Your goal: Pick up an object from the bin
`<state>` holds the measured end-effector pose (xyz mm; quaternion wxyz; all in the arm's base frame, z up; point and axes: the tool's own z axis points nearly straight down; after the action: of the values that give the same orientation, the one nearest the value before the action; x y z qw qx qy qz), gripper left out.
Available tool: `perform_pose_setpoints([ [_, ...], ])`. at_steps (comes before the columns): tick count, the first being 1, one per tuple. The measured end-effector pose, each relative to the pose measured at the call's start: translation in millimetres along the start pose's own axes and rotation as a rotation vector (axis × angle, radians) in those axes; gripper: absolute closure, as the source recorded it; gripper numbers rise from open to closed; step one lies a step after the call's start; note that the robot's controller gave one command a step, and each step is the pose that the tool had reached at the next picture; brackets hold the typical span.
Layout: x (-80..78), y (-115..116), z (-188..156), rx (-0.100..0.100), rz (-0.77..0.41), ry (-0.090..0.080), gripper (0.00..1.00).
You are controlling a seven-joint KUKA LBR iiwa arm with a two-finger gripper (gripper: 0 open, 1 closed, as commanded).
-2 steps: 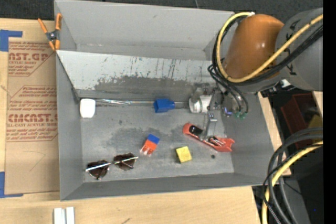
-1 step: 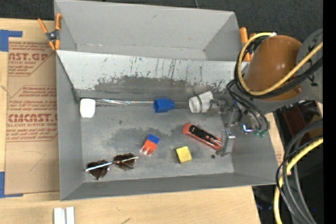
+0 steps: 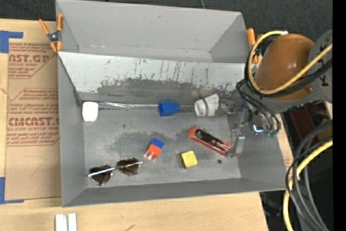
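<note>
Pickup barely begun: hung gripper (image 3: 237, 144) low, just beside the right end of the red-and-black tool (image 3: 210, 140) near the bin (image 3: 135, 35) wall, couldn't tell clenched or released, lifted nothing yet.

I'm in a robot lab: my cable-hung arm (image 3: 284, 65) reaches into a scuffed grey metal bin (image 3: 146, 24) on a pale wooden bench (image 3: 162, 213).

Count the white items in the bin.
2: a white cylinder at the floor's left end; a white cap-like piece toward the right, near the arm, which may hide others.
</note>
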<state>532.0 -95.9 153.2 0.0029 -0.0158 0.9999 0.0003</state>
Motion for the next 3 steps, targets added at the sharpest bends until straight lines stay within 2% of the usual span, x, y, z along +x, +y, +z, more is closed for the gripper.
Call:
perform_pose_setpoints([
  [1, -2.6, -9.5, 58.5, 0.0, 0.058, -0.002, 0.0],
  [2, -3.0, -13.5, 83.7, -0.001, 0.216, -0.001, 1.0],
  [3, -3.0, -13.5, 83.7, -0.001, 0.216, -0.001, 1.0],
])
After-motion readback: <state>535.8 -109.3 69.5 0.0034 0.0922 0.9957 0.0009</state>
